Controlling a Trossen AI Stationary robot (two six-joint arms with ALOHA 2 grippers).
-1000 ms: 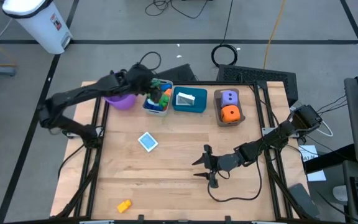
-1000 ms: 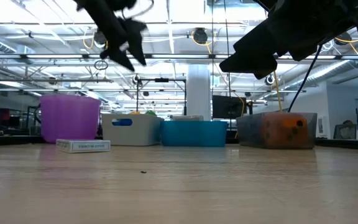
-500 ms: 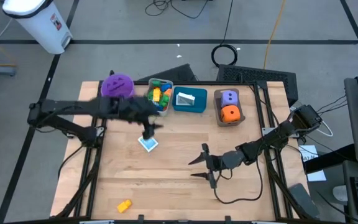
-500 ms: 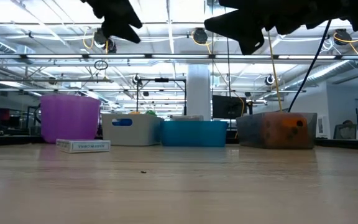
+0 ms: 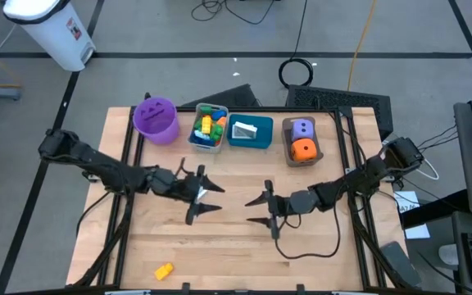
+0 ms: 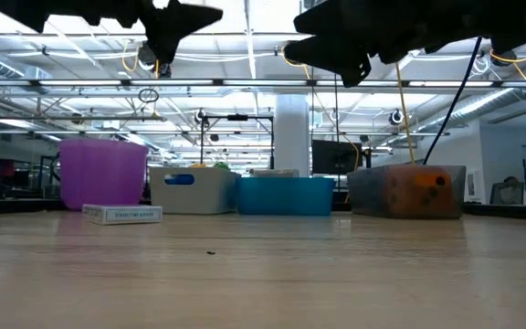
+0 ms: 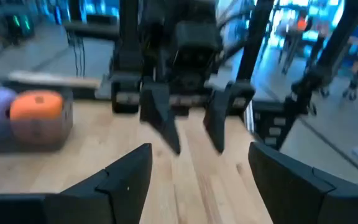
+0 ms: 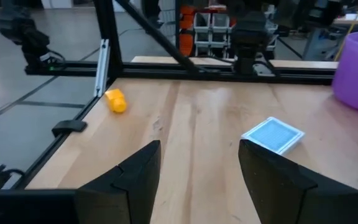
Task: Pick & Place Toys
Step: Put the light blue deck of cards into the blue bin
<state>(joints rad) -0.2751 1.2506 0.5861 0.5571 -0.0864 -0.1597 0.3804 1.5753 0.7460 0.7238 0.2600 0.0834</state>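
Observation:
My left gripper [image 5: 213, 199] hangs open and level over the middle of the table, above a blue-and-white card [image 8: 272, 135] that lies flat on the wood. In the high view the gripper covers most of that card. My right gripper [image 5: 254, 210] stands open facing it, a short way toward the table's right edge. It shows ahead in the left wrist view [image 7: 188, 121]. A yellow brick [image 5: 163, 270] lies near the front left corner. Neither gripper has anything between its fingers.
Along the far edge stand a purple bucket [image 5: 156, 119], a grey bin [image 5: 207, 129] with several bricks, a teal bin [image 5: 250, 131] with a white card, and a brown bin [image 5: 302, 141] with a purple and an orange die. Dark frame rails run along both table sides.
My left gripper has swung from over the grey bin toward the near edge and the table's middle. It kept about the same height and tipped from pointing down to level, and now hangs above the card. My right gripper has shifted a little toward the far left and tipped toward level. The card has not moved.

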